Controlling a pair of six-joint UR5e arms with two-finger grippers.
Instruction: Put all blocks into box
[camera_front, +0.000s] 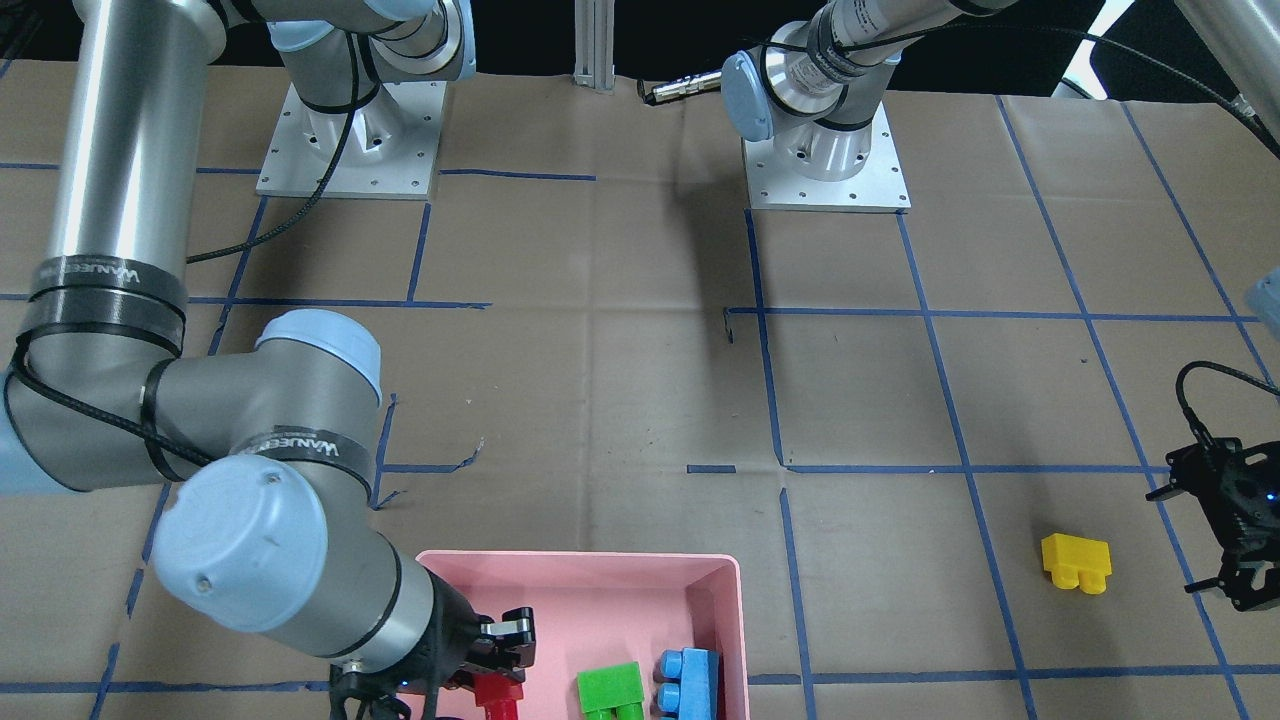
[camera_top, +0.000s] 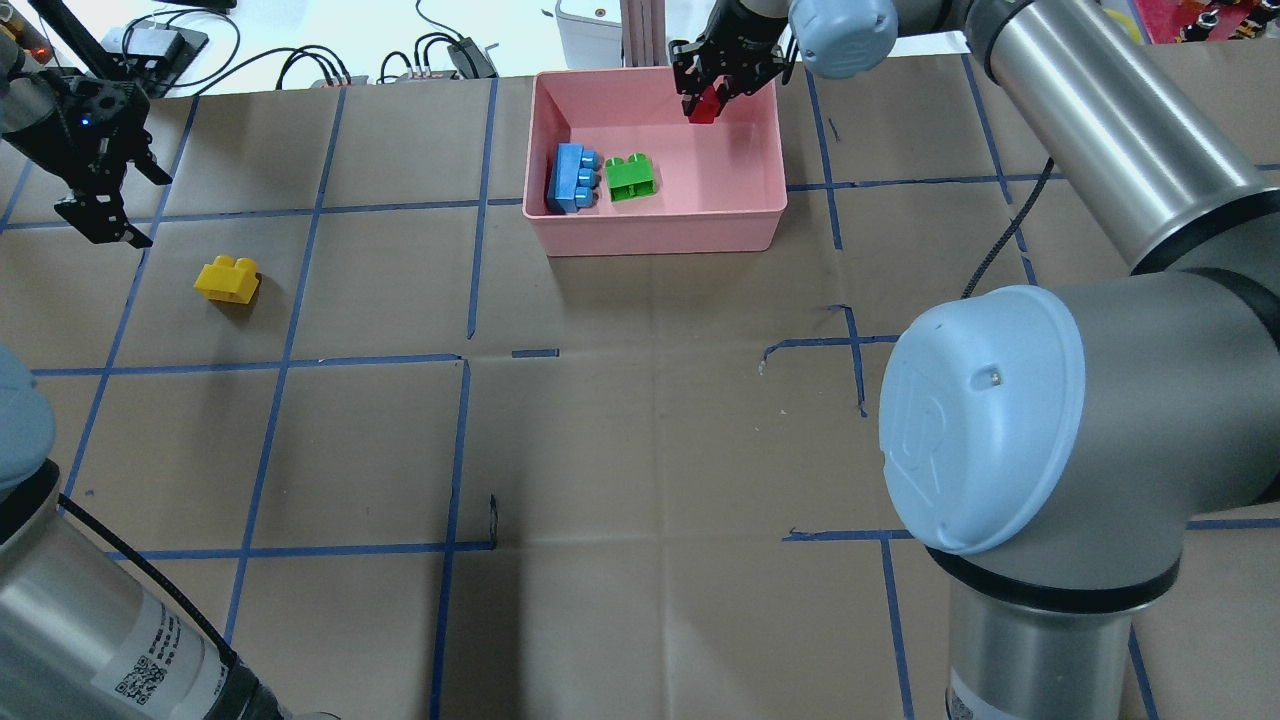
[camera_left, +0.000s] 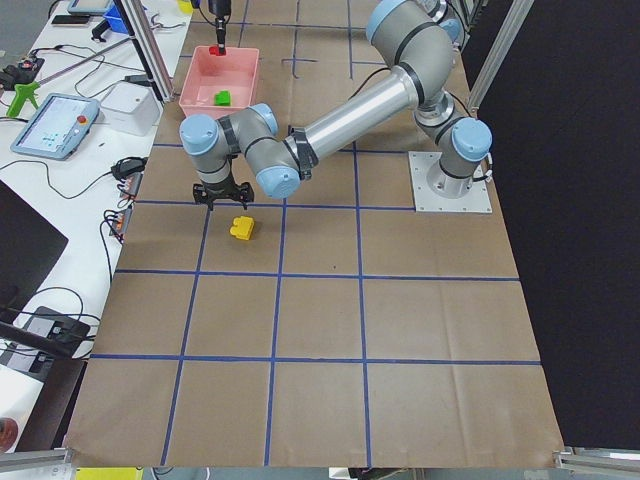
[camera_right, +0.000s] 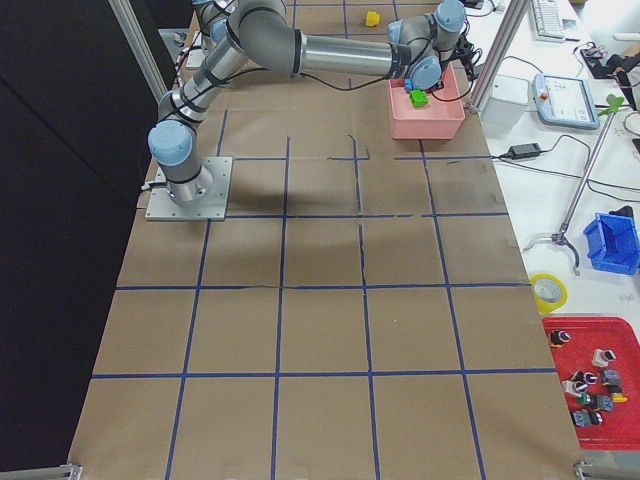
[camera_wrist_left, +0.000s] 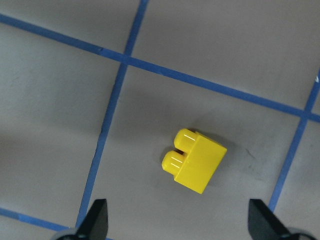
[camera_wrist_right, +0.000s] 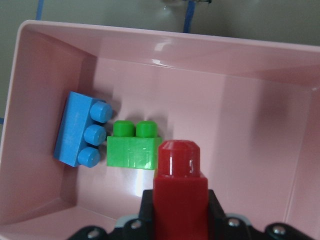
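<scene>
My right gripper (camera_top: 712, 92) is shut on the small red brick (camera_top: 706, 106) and holds it over the far side of the pink box (camera_top: 660, 236). The right wrist view shows the red brick (camera_wrist_right: 180, 195) between the jaws, above the box floor. The blue brick (camera_top: 572, 178) and the green brick (camera_top: 631, 177) lie side by side in the box. The yellow brick (camera_top: 228, 279) lies on the table at the left. My left gripper (camera_top: 125, 205) is open and empty, hovering just beyond it; the left wrist view shows the yellow brick (camera_wrist_left: 196, 161) ahead of the fingertips (camera_wrist_left: 97, 216).
The table is covered in brown paper with a grid of blue tape (camera_top: 465, 290). The two arm bases (camera_front: 826, 160) stand at the robot's side. Cables and devices (camera_top: 150, 45) lie past the far edge.
</scene>
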